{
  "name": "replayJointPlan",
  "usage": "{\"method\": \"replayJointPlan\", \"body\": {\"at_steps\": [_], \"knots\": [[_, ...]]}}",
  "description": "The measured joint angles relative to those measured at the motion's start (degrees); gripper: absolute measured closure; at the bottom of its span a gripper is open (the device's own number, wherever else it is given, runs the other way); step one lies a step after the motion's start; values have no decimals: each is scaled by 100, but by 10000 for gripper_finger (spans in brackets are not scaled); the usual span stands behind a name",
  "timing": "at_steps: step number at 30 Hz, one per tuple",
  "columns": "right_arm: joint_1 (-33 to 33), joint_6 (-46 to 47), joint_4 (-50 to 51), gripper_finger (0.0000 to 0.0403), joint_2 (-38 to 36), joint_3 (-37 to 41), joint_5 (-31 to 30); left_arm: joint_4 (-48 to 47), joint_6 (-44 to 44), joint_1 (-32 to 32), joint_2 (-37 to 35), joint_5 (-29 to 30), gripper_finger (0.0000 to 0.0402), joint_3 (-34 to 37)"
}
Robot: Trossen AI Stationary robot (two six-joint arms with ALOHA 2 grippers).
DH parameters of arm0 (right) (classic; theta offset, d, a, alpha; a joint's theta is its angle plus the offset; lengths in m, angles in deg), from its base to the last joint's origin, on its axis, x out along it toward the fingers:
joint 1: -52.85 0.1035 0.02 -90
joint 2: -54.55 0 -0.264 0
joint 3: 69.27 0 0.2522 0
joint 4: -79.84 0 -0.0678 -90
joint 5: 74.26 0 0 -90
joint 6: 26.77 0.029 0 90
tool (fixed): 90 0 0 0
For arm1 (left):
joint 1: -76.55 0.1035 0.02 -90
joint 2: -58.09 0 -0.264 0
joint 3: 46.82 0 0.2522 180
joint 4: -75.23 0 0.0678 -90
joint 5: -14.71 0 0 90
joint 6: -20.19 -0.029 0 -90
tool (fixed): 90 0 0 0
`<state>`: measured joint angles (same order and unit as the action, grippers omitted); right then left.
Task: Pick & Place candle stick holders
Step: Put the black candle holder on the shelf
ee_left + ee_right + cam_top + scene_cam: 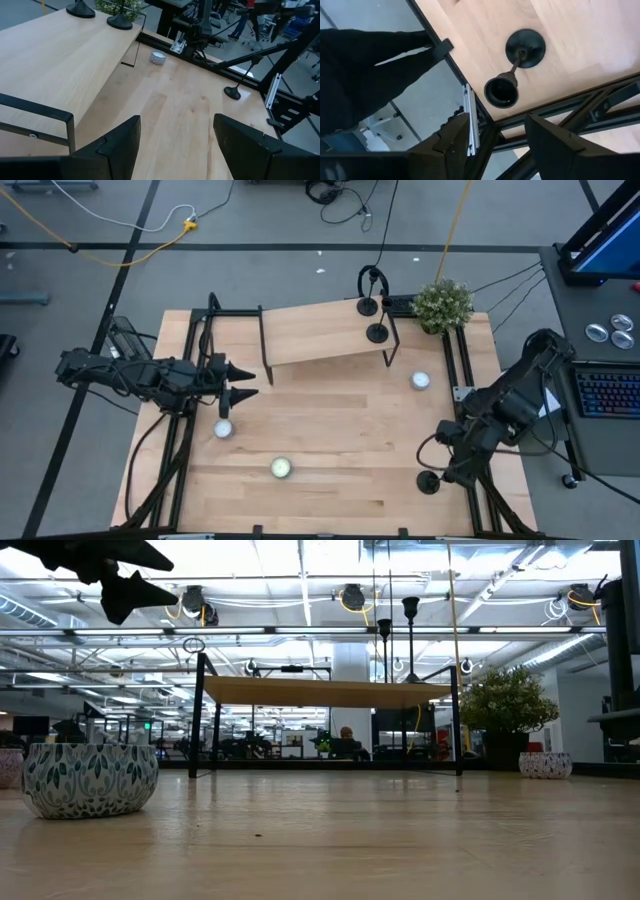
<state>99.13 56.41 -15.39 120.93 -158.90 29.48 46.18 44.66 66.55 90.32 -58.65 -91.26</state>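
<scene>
Three black candle stick holders, each a round flat base, thin stem and small cup, all upright. One [429, 481] stands near my bench's front right corner, close to the edge rail, just below my right tool; in my right wrist view [516, 67] I look down into its open cup, and nothing touches it. The other two are up on the raised wooden shelf at the back: one [377, 332] near the shelf's right end, one [367, 306] just behind it at the far edge. They stand close together but apart.
</scene>
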Motion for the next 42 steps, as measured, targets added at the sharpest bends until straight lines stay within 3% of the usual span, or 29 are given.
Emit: {"method": "replayJointPlan", "body": {"at_steps": [16,22,42], "knots": [[238,256,-116,226,409,2,-49,2,13,0,0,-8,147,-2],[238,146,-103,227,510,11,-334,3,29,0,0,-16,147,-4],[249,119,-613,234,512,1065,-2,4,138,0,0,-24,147,-7]]}}
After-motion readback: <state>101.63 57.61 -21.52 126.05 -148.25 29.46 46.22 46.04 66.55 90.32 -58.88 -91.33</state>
